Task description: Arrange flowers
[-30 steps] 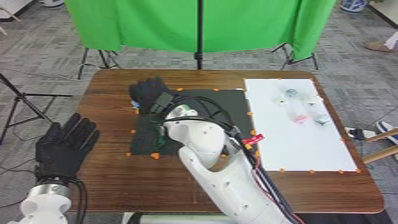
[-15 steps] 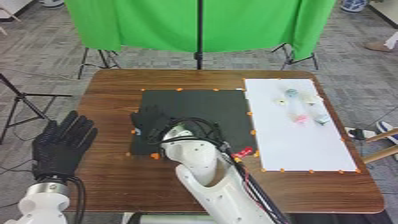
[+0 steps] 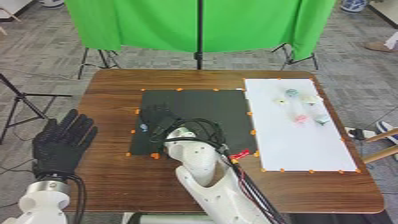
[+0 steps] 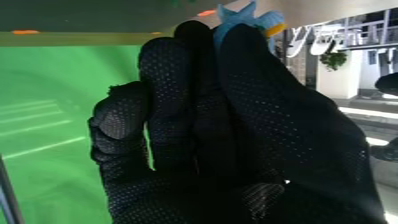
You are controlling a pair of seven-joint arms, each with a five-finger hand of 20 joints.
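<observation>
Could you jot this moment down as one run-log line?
task: arrange flowers | right hand: over black mat, at blue flower, grip unclear | left hand: open, at left | pink flower: on white sheet

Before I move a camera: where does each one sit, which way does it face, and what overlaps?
Head view: on the robot's head, facing forward and down at the brown table; shows the left arm and left hand, the right arm and right hand.
Right wrist view: on the right arm's wrist, looking along that hand past the blue flower at its fingertips, toward the room; shows that hand's black glove.
Shared: right hand, green cloth, dark mat.
</observation>
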